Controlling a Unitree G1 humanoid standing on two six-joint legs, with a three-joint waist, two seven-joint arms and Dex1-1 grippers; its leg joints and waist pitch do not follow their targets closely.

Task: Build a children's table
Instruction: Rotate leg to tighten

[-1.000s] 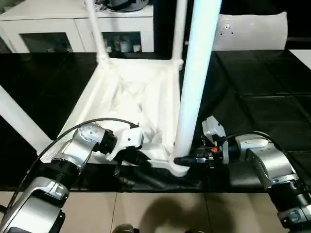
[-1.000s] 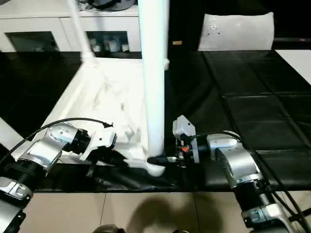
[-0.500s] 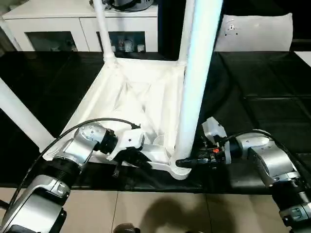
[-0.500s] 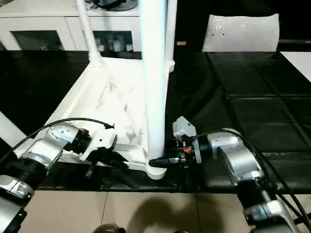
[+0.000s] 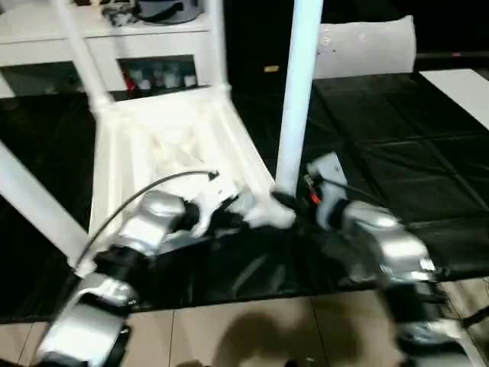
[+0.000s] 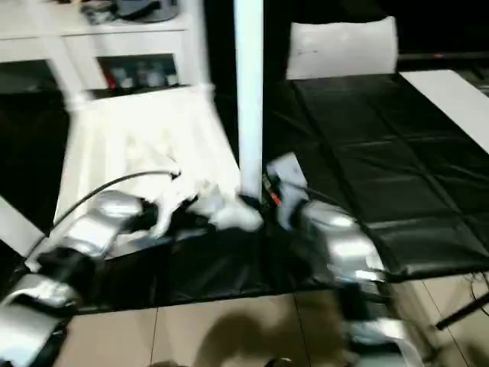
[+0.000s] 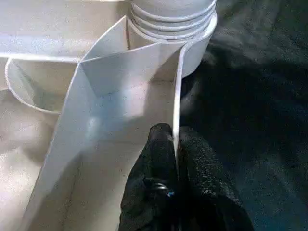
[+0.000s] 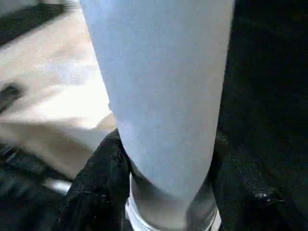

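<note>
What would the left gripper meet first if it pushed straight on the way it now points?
Pinching the tabletop's thin rim, the left gripper points along that rim. It would probably first meet the round corner socket holding the near leg.

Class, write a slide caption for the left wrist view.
Left gripper pinching the tabletop rim beside a corner socket.

Both silver forearms reach forward and inward over the near edge of the bench, their wrists angled toward each other. The left hand [image 7: 174,178] has its two black fingers pinched together on the thin rim wall of the tabletop [image 7: 120,91]. The right hand [image 8: 166,192] holds its fingers apart, one on each side of the base of the upright leg [image 8: 163,96], clasping it.
</note>
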